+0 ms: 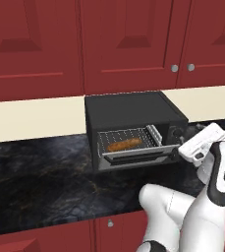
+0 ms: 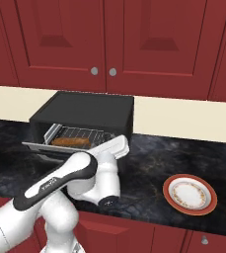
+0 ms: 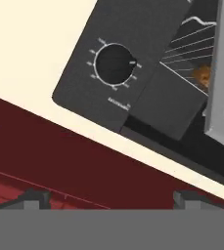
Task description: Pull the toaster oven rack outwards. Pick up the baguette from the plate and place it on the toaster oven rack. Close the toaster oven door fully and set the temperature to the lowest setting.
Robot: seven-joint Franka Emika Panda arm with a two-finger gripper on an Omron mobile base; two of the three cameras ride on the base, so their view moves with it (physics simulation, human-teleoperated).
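Observation:
The black toaster oven (image 1: 133, 106) stands on the counter against the back wall. Its light grey door (image 1: 133, 154) hangs part-way open, and the baguette (image 1: 125, 144) lies on the wire rack (image 1: 148, 135) inside. My gripper (image 1: 175, 154) is at the oven's front right corner, open and holding nothing. In the hand view its fingertips (image 3: 33, 197) stand wide apart below a round knob (image 3: 114, 64) on the black front panel. The rack (image 3: 191, 44), the baguette (image 3: 203, 75) and the door (image 3: 223, 58) show at the right. The baguette (image 2: 71, 142) also shows in the right base view.
An orange-rimmed plate (image 2: 169, 196) with nothing on it sits on the dark marble counter (image 1: 35, 177), right of the oven. Red wall cabinets (image 1: 124, 44) hang above the oven. My white arm (image 2: 65, 180) crosses in front of the oven's right side.

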